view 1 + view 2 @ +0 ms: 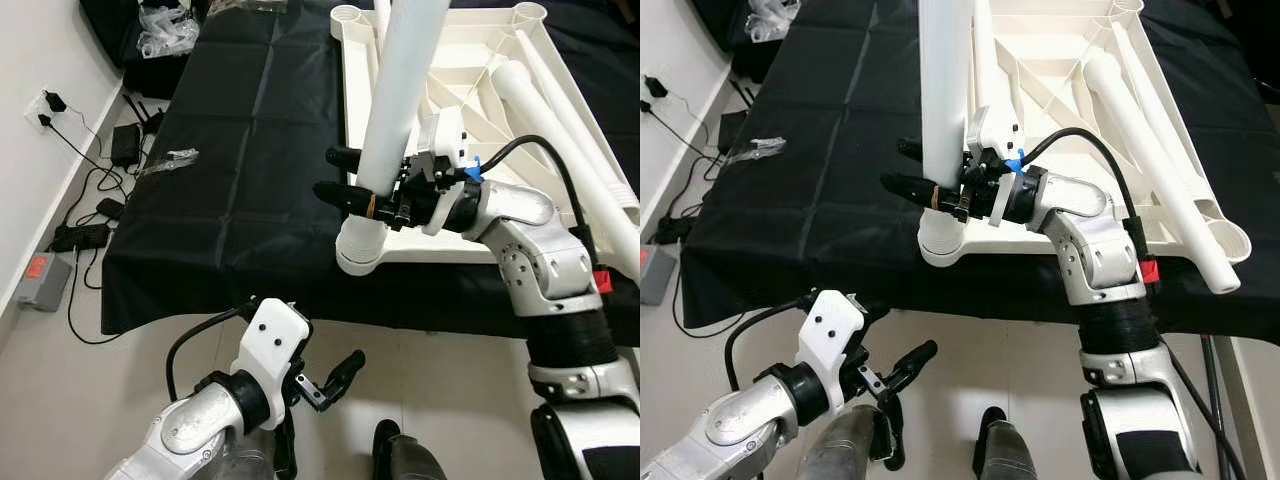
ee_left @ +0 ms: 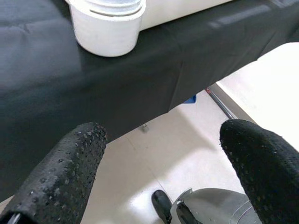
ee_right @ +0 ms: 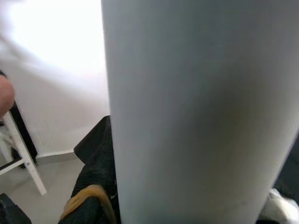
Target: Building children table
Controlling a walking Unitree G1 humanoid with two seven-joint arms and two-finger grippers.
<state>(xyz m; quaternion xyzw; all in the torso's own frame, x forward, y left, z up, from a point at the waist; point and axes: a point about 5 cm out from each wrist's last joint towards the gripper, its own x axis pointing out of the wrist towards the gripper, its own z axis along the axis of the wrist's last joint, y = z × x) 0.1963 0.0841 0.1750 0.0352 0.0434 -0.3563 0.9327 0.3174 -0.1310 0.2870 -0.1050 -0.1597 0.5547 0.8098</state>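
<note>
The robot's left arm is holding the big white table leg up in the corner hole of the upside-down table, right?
Not quite: it is the right gripper whose jaws hold the white table leg standing in the corner socket of the upside-down tabletop, as the left eye view shows. The left gripper hangs low with open, empty jaws.

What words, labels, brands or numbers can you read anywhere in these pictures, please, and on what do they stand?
None can be read.
The orange label on the grey box on the floor is too small to read.
The white table leg, right gripper and black cloth carry no text.
</note>
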